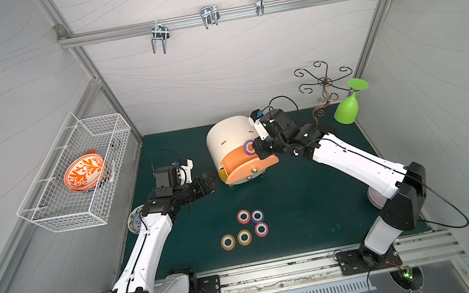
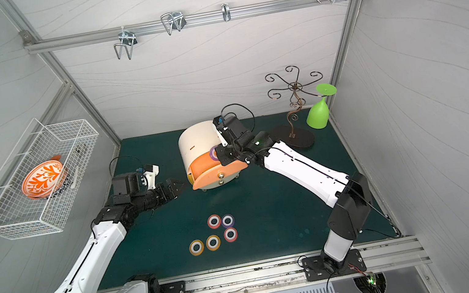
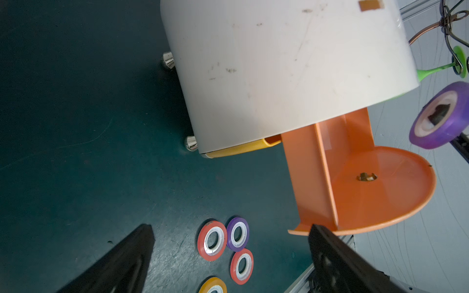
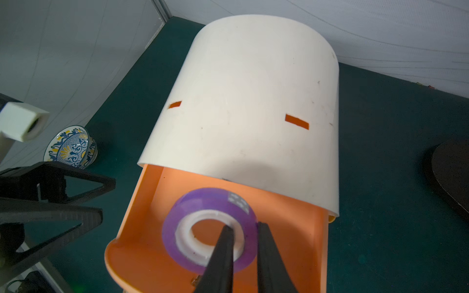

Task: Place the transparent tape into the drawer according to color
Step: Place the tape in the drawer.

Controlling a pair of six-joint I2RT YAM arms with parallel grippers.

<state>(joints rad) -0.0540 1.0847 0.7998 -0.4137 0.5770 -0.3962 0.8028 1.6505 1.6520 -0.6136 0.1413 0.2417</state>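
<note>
A white round cabinet (image 1: 228, 137) stands on the green mat with its orange drawer (image 1: 239, 161) pulled out and a yellow drawer (image 3: 241, 149) below it nearly closed. My right gripper (image 4: 245, 227) is shut on a purple transparent tape roll (image 4: 172, 233), one finger through its core, holding it tilted high above the orange drawer's (image 4: 291, 228) floor. Left of the cabinet, my left gripper (image 1: 215, 184) hangs open and empty. Lying flat on the mat nearer the front are two red rolls (image 1: 238, 217) (image 1: 266, 229), one purple roll (image 1: 262, 215) and two yellow rolls (image 1: 239, 238) (image 1: 222, 243).
A wire basket (image 1: 44, 214) on the left wall holds an orange patterned bowl (image 1: 84, 172). A blue patterned bowl (image 4: 71, 147) sits by my left arm. At the back right a metal stand (image 1: 324, 84) carries a green glass (image 1: 347, 109). A pale round object (image 1: 375, 199) lies under my right arm.
</note>
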